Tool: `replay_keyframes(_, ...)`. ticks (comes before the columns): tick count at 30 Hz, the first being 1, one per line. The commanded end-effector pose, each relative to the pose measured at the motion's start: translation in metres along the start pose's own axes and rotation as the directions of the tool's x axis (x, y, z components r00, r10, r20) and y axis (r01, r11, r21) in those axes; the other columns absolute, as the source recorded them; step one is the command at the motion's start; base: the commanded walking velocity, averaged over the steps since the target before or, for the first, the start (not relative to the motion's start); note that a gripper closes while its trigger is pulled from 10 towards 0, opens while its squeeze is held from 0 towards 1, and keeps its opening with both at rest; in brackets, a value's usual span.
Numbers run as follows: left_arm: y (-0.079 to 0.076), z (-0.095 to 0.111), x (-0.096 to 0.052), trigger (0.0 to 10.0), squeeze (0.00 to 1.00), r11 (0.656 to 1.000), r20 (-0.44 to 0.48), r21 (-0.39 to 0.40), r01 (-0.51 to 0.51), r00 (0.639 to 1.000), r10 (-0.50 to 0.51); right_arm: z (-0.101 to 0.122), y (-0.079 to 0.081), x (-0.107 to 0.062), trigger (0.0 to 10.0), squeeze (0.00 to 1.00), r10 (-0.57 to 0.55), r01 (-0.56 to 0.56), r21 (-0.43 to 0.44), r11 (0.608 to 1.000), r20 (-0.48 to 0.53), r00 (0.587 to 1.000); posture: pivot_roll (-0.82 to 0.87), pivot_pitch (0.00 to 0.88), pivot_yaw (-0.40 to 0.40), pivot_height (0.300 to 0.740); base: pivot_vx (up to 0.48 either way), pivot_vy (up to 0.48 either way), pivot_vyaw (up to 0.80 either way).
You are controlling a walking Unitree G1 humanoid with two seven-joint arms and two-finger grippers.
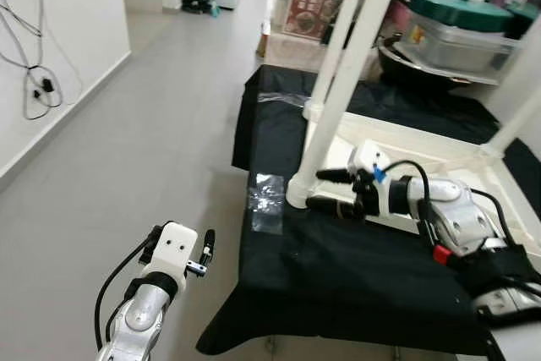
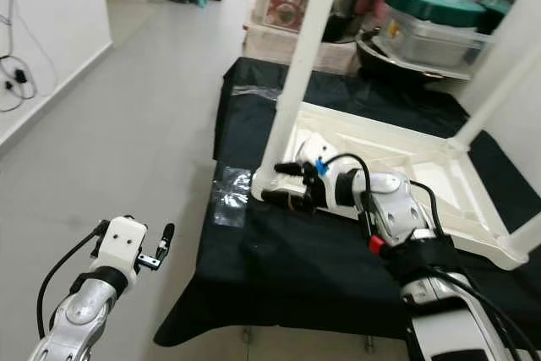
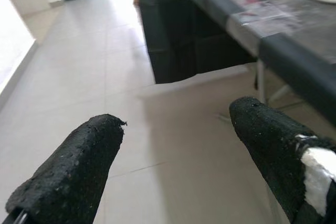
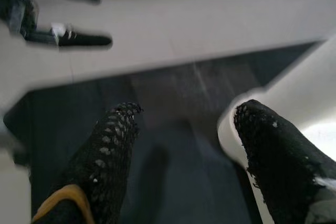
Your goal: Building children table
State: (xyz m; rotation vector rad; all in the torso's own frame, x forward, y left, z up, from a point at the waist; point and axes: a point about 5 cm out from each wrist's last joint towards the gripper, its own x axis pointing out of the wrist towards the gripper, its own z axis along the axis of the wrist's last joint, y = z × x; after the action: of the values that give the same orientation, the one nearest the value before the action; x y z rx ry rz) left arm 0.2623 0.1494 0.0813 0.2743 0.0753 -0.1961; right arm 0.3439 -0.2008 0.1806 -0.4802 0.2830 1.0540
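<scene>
The children table [image 1: 439, 158] lies upside down at centre right on the black-draped counter [image 1: 338, 268] — legs up for assembly. The right claw [image 1: 325, 189] gapes at the base of the near white leg [image 1: 342, 90], gripping nothing. Lower left, the left claw [image 1: 205, 253] hangs spread over the floor [image 1: 152, 141] — idle.

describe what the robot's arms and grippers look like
Both arms are silver metal with black cables looping alongside. The left gripper has a white boxy housing and black fingers. The right gripper has long black fingers, a white housing with a small blue part, and its arm carries a red button and black wrapping. One fingertip shows a white patch.
</scene>
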Motion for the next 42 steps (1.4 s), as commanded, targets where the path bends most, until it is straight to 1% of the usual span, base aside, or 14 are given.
replay_keyframes(1,-0.004,-0.001,0.002,10.0,0.0,1.0,-0.005,0.008,0.015,1.0,-0.015,-0.008,-0.01,-0.002,10.0,0.0,-0.084,0.082,-0.016,0.996,-0.09,0.992,0.07,0.0,-0.172,0.74,0.0,0.0,0.0)
replay_keyframes(2,-0.005,0.001,0.004,10.0,0.0,1.0,-0.001,0.007,0.015,1.0,-0.015,-0.017,-0.03,-0.003,10.0,0.0,-0.29,0.293,-0.014,0.956,-0.201,0.936,0.07,0.0,-0.171,0.74,0.0,0.0,0.0)
replay_keyframes(4,-0.005,0.002,0.004,10.0,0.0,1.0,0.002,0.006,0.016,1.0,-0.016,-0.015,-0.041,-0.005,10.0,0.0,-0.389,0.401,0.016,0.916,-0.212,0.897,0.08,0.0,-0.17,0.74,0.0,0.0,0.0)
replay_keyframes(5,-0.005,0.002,0.004,10.0,0.0,1.0,0.002,0.006,0.016,1.0,-0.016,-0.015,-0.041,-0.005,10.0,0.0,-0.389,0.401,0.016,0.916,-0.212,0.897,0.08,0.0,-0.17,0.74,0.0,0.0,0.0)
replay_keyframes(9,-0.006,0.001,0.003,10.0,0.0,1.0,0.0,0.008,0.017,1.0,-0.017,-0.007,-0.051,-0.008,10.0,0.0,-0.485,0.503,0.063,0.862,-0.189,0.854,0.08,0.0,-0.167,0.74,0.0,0.0,0.0)
replay_keyframes(13,-0.005,0.0,0.003,10.0,0.0,1.0,-0.001,0.01,0.016,1.0,-0.016,-0.004,-0.051,-0.006,10.0,0.0,-0.481,0.499,0.07,0.864,-0.177,0.859,0.08,0.0,-0.168,0.74,0.0,0.0,0.0)
replay_keyframes(14,-0.004,0.0,0.002,10.0,0.0,1.0,-0.002,0.011,0.015,1.0,-0.015,0.001,-0.048,-0.003,10.0,0.0,-0.443,0.456,0.084,0.886,-0.133,0.887,0.09,0.0,-0.171,0.74,0.0,0.0,0.0)
replay_keyframes(16,-0.002,0.0,0.002,10.0,0.0,1.0,-0.002,0.012,0.013,1.0,-0.013,0.015,-0.037,0.005,10.0,0.0,-0.303,0.303,0.05,0.952,-0.009,0.953,0.09,0.0,-0.168,0.74,0.0,0.0,0.0)
replay_keyframes(18,-0.002,0.0,0.002,10.0,0.0,1.0,-0.001,0.012,0.012,1.0,-0.012,0.019,-0.035,0.008,10.0,0.0,-0.264,0.264,0.024,0.964,0.022,0.964,0.09,0.0,-0.168,0.74,0.0,0.0,0.0)
replay_keyframes(27,-0.006,0.002,0.004,10.0,0.0,1.0,0.003,0.009,0.023,1.0,-0.023,0.035,-0.044,0.02,10.0,0.0,-0.346,0.346,0.011,0.938,0.087,0.934,0.09,0.0,-0.169,0.74,0.0,0.0,0.0)
replay_keyframes(29,-0.005,0.0,0.003,10.0,0.0,1.0,0.0,0.008,0.016,1.0,-0.016,0.039,-0.05,0.025,10.0,0.0,-0.43,0.428,0.04,0.903,0.07,0.9,0.1,0.0,-0.175,0.74,0.0,0.0,0.0)
replay_keyframes(32,-0.005,0.0,0.002,10.0,0.0,1.0,-0.003,0.007,0.014,1.0,-0.014,0.041,-0.052,0.026,10.0,0.0,-0.452,0.448,0.068,0.892,0.085,0.888,0.1,0.0,-0.177,0.74,0.0,0.0,0.0)
replay_keyframes(39,-0.006,0.0,0.003,10.0,0.0,1.0,-0.003,0.006,0.016,1.0,-0.016,0.054,-0.044,0.036,10.0,0.0,-0.37,0.359,0.087,0.929,0.215,0.904,0.09,0.0,-0.171,0.74,0.0,0.0,0.0)
replay_keyframes(42,-0.007,0.0,0.004,10.0,0.0,1.0,-0.003,0.006,0.018,1.0,-0.018,0.056,-0.042,0.041,10.0,0.0,-0.362,0.346,0.107,0.932,0.232,0.903,0.09,0.0,-0.171,0.74,0.0,0.0,0.0)
